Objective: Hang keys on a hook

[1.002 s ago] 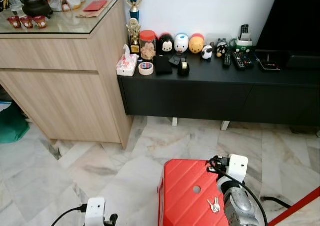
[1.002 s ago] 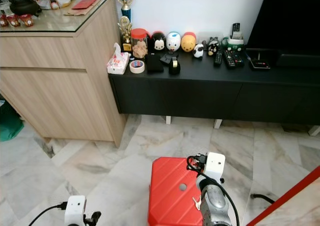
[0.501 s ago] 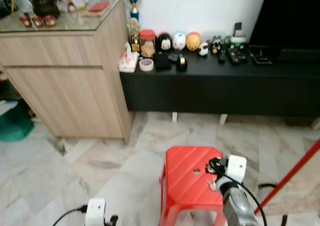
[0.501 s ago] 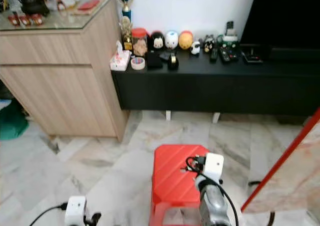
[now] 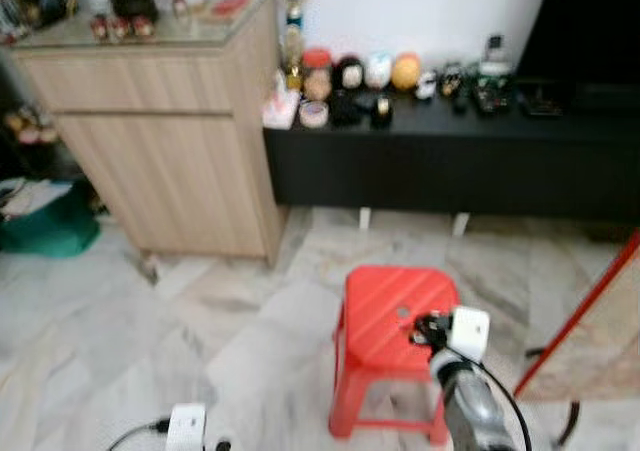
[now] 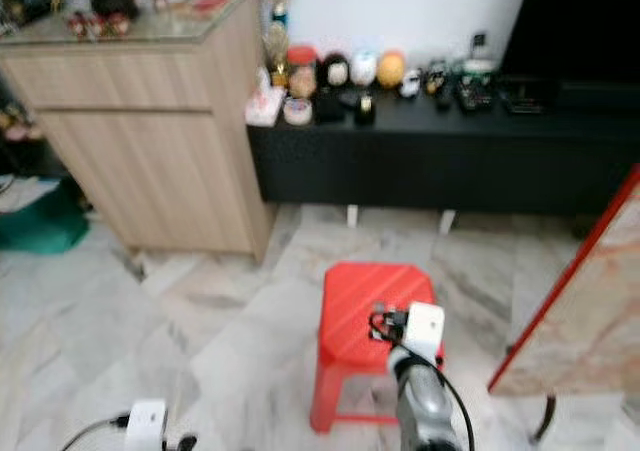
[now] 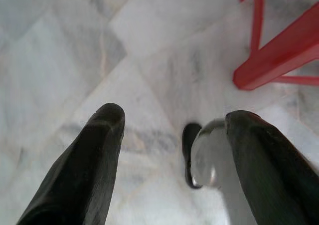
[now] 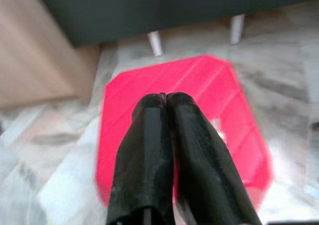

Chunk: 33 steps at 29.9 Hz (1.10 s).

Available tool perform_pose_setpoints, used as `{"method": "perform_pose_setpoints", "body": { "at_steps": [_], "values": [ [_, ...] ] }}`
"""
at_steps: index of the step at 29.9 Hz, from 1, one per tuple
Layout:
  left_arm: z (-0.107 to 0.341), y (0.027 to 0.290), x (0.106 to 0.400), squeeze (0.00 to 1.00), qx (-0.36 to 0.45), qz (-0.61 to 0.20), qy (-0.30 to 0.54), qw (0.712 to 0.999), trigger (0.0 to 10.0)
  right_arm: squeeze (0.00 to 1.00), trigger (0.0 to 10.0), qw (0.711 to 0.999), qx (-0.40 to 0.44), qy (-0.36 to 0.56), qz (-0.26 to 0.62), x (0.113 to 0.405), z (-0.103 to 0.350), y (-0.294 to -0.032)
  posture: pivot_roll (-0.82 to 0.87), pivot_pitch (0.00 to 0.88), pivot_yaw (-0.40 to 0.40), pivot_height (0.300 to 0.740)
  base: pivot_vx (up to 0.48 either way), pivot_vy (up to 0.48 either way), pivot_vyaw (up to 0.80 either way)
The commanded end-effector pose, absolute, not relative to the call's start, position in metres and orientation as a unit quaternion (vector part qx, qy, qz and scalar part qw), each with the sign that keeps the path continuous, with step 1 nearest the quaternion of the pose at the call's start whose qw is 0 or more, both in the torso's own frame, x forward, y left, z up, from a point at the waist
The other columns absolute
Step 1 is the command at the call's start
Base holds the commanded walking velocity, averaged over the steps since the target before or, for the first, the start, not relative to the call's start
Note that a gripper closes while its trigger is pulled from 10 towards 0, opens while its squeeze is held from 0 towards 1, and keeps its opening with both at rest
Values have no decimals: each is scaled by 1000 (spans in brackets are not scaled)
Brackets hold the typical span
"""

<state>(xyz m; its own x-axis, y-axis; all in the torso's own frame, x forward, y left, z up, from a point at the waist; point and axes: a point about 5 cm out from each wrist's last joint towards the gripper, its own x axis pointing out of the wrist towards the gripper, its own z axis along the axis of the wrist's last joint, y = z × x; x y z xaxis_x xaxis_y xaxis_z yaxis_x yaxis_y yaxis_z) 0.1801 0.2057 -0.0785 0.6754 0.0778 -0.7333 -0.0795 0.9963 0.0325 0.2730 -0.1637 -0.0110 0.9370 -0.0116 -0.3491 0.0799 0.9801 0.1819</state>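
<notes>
The right gripper, jaws together, hovers above the red stool where the keys seem to lie, blurred. It should open first, then descend. Left jaws hang apart.

head pair looking down, wrist cameras facing floor, all sharing red stool

A pale blur, perhaps the keys, lies on the red stool.
</notes>
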Motion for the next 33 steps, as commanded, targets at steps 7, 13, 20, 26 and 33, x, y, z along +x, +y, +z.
{"method": "perform_pose_setpoints", "body": {
  "at_steps": [7,13,20,26,33],
  "values": [
    [-77,207,182,0,7,39,400,916,10000,0,10000,975,107,188,-47,273,-13,-168,-4,0,-4,706,0,0,0],
    [-76,206,185,0,10,36,397,917,10000,0,10000,946,109,288,-97,248,-40,-180,-4,0,0,706,0,-126,0],
    [-76,204,186,0,13,28,397,917,10000,0,10000,916,72,376,-122,215,-65,-192,0,0,5,706,0,-258,0],
    [-77,204,184,0,13,26,398,917,10000,0,10000,886,112,410,-184,194,-76,-197,3,0,11,706,0,-257,0],
    [-77,204,184,0,16,25,399,917,10000,0,10000,883,116,420,-174,188,-81,-189,10,0,14,706,0,-450,0]
  ]
}}
